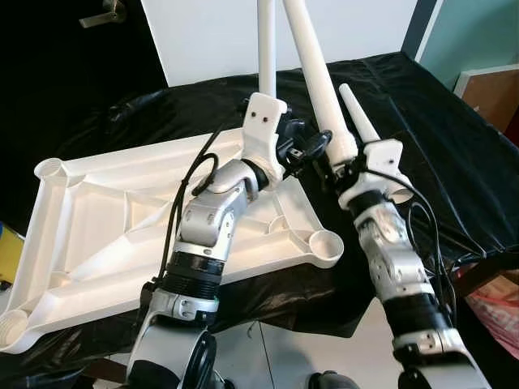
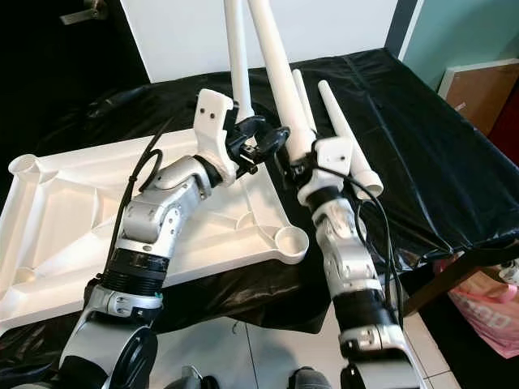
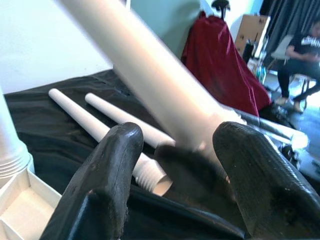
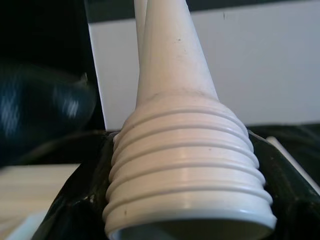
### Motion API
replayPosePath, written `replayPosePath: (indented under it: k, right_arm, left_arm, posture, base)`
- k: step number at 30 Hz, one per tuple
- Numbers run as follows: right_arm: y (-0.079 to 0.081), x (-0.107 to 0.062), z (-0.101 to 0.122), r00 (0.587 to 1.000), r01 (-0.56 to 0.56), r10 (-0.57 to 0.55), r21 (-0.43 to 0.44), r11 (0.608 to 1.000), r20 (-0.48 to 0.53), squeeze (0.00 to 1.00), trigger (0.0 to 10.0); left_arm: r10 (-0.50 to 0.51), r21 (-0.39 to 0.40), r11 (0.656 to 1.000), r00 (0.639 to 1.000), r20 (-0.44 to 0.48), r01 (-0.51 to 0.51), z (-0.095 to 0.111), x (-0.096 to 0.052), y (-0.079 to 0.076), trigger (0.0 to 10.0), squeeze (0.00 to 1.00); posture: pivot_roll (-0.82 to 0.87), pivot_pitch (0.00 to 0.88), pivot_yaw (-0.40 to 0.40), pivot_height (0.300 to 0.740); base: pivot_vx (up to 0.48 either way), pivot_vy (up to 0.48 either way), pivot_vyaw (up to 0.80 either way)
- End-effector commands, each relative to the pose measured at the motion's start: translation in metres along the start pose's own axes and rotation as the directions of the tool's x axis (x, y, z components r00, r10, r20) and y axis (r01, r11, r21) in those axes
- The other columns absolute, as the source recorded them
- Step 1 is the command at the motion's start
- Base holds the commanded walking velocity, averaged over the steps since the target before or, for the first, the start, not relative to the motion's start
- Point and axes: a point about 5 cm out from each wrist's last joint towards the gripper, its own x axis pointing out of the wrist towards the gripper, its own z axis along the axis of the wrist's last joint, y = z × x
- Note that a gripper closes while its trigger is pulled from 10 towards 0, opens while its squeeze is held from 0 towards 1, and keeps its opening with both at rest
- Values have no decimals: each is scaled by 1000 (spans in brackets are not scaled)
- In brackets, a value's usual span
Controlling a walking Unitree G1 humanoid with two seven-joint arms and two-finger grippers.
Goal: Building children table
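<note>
A white table top (image 1: 122, 235) lies upside down on a black cloth (image 1: 422, 146), with round holes at its corners. One white leg (image 1: 266, 49) already stands up in the far corner. The left gripper (image 1: 304, 150) reaches toward the right one, its fingers (image 3: 107, 165) spread wide and holding nothing. The right gripper (image 1: 345, 166) is closed around the ridged end of a second leg (image 1: 312, 65), which tilts up. Two more legs (image 2: 345, 134) lie on the cloth beside it.
</note>
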Motion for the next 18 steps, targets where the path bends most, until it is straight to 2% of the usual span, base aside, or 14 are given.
replayPosePath:
  k: [1, 6, 7, 8, 9, 14, 16, 18]
  right_arm:
    - [5, 5, 6, 998, -46, 47, -10, 999, 30, 0, 10000]
    - [7, 13, 30, 988, -78, 79, -12, 997, 135, 0, 10000]
    - [11, 11, 40, 976, -111, 114, -26, 993, 186, 0, 10000]
    - [11, 11, 40, 976, -111, 114, -26, 993, 186, 0, 10000]
    - [12, 10, 41, 973, -124, 126, -23, 992, 194, 0, 10000]
    - [13, 5, 40, 970, -147, 148, -21, 989, 192, 0, 10000]
    - [14, 0, 37, 970, -168, 171, -33, 985, 175, 0, 10000]
    - [14, 0, 37, 970, -168, 171, -33, 985, 175, 0, 10000]
  left_arm:
    - [-53, 1, 999, 998, 32, 53, 7, 2, -3, 10000, 0]
    - [-49, -33, 998, 995, 87, 52, 15, -2, 3, 10000, 0]
    - [-43, -90, 994, 989, 144, 57, 23, -7, 8, 10000, 310]
    - [-43, -90, 994, 989, 144, 57, 23, -7, 8, 10000, 310]
    - [-41, -130, 989, 984, 176, 64, 26, -9, 12, 10000, 1000]
    - [-33, -201, 976, 972, 231, 81, 34, -14, 19, 10000, 1000]
    - [-53, -239, 964, 960, 273, 121, 41, -17, 21, 10000, 1000]
    - [-53, -239, 964, 960, 273, 121, 41, -17, 21, 10000, 1000]
  posture:
    - [-194, 3, 31, 740]
    - [-171, 1, 30, 740]
    - [-168, 0, 29, 740]
    - [-168, 0, 29, 740]
    - [-168, 0, 30, 740]
    - [-167, 0, 28, 740]
    - [-167, 0, 28, 740]
    - [-167, 0, 28, 740]
  base:
    - [0, 0, 0]
    - [0, 0, 0]
    - [0, 0, 0]
    - [0, 0, 0]
    - [0, 0, 0]
    - [0, 0, 0]
    - [0, 0, 0]
    - [0, 0, 0]
